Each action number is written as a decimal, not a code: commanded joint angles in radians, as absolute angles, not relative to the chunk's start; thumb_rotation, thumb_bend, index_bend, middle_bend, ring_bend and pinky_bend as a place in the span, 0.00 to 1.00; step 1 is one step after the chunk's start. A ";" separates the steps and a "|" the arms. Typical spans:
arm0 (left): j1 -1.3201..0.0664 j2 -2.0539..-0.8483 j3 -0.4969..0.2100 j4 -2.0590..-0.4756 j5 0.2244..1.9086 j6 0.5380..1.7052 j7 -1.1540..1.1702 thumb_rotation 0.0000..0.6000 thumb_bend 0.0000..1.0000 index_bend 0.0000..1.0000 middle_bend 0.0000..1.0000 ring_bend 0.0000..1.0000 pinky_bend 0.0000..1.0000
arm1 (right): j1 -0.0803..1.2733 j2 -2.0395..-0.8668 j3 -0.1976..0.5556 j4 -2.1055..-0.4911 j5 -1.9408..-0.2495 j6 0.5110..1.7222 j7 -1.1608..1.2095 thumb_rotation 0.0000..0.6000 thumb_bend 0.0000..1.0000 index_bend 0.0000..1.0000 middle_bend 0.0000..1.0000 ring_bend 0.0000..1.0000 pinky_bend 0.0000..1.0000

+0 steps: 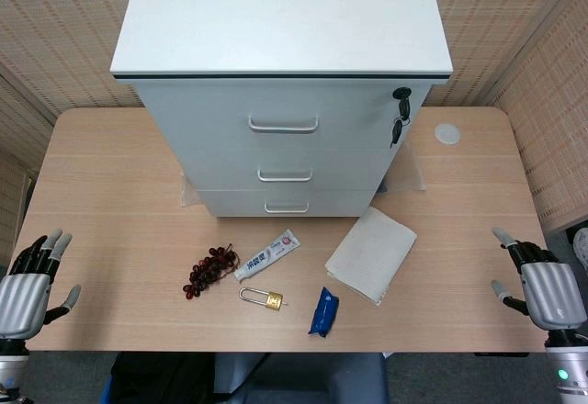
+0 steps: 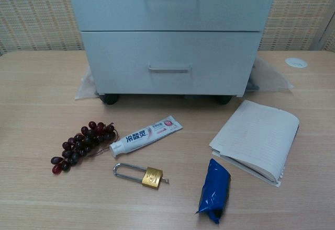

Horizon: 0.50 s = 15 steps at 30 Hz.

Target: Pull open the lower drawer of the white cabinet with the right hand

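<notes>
Matt white cabinet [image 1: 285,101], pale wood-grain table [image 1: 110,202], shiny brass padlock [image 2: 145,175].

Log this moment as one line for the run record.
stage: pre-reach | lower drawer: closed | right hand: open, at table edge, away from cabinet | left hand: open, idle

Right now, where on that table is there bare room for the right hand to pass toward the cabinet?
Bare wood runs from the right hand up the table's right side, past the notebook to the white cabinet. The left side beyond the grapes is also free. The front middle is crowded: toothpaste, padlock, blue packet.
</notes>
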<state>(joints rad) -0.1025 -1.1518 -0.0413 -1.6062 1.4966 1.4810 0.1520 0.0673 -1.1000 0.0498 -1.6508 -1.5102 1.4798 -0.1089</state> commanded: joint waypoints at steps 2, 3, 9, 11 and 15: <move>-0.101 -1.158 -0.043 -1.601 1.502 1.491 0.148 1.00 0.33 0.06 0.01 0.06 0.14 | 0.069 -1.094 0.048 -1.659 -1.519 1.482 -0.107 1.00 0.22 0.15 0.31 0.28 0.37; -0.102 -1.157 -0.043 -1.601 1.500 1.489 0.150 1.00 0.33 0.06 0.01 0.06 0.14 | 0.070 -1.092 0.048 -1.662 -1.523 1.482 -0.107 1.00 0.22 0.15 0.31 0.28 0.37; -0.103 -1.156 -0.039 -1.604 1.507 1.488 0.153 1.00 0.33 0.06 0.01 0.06 0.14 | 0.076 -1.075 0.043 -1.683 -1.558 1.489 -0.114 1.00 0.22 0.15 0.32 0.28 0.37; -0.104 -1.156 -0.039 -1.605 1.508 1.488 0.152 1.00 0.33 0.06 0.01 0.06 0.14 | 0.079 -1.067 0.044 -1.693 -1.570 1.493 -0.123 1.00 0.22 0.15 0.32 0.28 0.37; -0.109 -1.153 -0.044 -1.604 1.509 1.486 0.154 1.00 0.33 0.06 0.01 0.06 0.14 | 0.100 -1.057 0.060 -1.714 -1.592 1.493 -0.146 1.00 0.22 0.15 0.37 0.36 0.38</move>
<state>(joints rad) -0.1087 -1.1532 -0.0435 -1.6046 1.5089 1.4863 0.1536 0.0924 -1.0616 0.0541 -1.7070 -1.5862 1.4949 -0.1385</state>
